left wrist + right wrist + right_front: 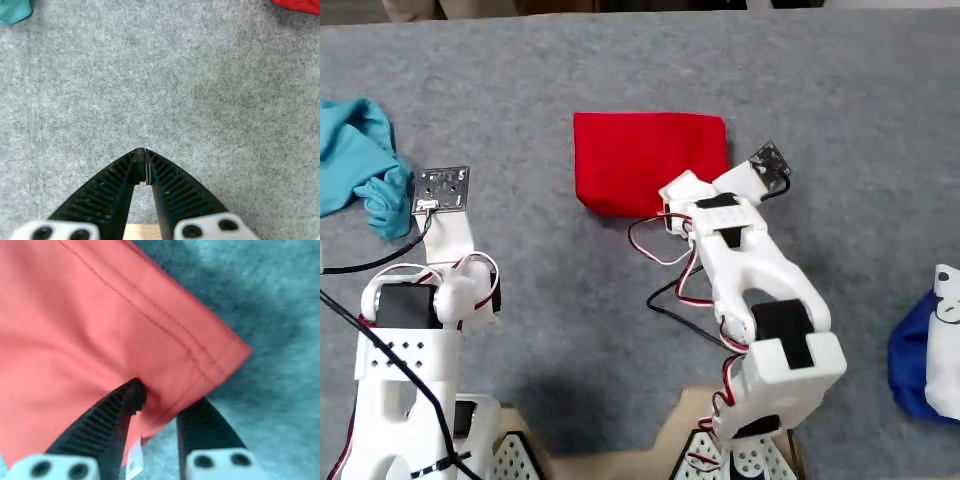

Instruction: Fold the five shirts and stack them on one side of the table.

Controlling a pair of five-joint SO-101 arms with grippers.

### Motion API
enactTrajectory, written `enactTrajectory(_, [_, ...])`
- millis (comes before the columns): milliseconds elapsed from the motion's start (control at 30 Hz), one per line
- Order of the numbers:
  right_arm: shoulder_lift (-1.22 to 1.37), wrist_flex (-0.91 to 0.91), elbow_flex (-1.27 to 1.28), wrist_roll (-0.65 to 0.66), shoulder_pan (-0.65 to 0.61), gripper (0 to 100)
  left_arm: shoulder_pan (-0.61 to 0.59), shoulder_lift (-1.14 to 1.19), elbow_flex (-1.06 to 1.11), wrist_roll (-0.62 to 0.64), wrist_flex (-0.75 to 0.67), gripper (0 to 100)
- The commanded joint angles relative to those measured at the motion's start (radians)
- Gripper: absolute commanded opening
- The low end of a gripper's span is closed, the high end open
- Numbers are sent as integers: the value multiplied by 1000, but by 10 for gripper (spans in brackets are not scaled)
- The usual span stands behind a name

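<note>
1. Two claws, one shirt within reach: the red shirt (650,160) lies folded into a rectangle at the middle of the counter (840,120). Its long axis runs side to side in the high view.
2. Your right claw (167,400) stands at the shirt's near edge, close to a corner. Its fingers are parted a little. One fingertip (132,390) rests on the cloth and the other sits just past the hem, over grey counter, so the edge lies between them. It grips nothing yet.
3. Your left claw (141,156) is closed tip to tip and empty, over bare counter. It is well apart from the red shirt and nearer the crumpled teal shirt (360,165) at the left edge.
4. A blue shirt (910,365) lies folded at the right edge, with a white one on top.
5. Judgement: your right arm is the nearer one. Closing on the hem should let you slide the red shirt along its long axis toward a stacking side.
</note>
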Motion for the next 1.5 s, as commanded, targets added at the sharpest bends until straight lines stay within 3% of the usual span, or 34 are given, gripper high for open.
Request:
enactTrajectory(0, [1,-12,-42,32,21,74,-6,-12,-44,-11,2,18])
enactTrajectory(267, [-18,101,-58,86,82,72,-8,-12,-44,-11,2,18])
enactTrajectory(400, [-148,198,-64,100,119,8,-8,-12,-46,-11,3,18])
enactTrajectory(533, [-332,275,-58,101,154,8,-8,-13,-49,-11,5,18])
enactTrajectory(867, [-516,293,-48,146,257,6,-9,-19,-55,-12,25,18])
enactTrajectory(1100, [-576,292,-65,224,453,6,-11,-21,-55,-12,31,18])
enactTrajectory(1467, [-587,290,-166,460,851,6,-11,-21,-63,-12,31,18])
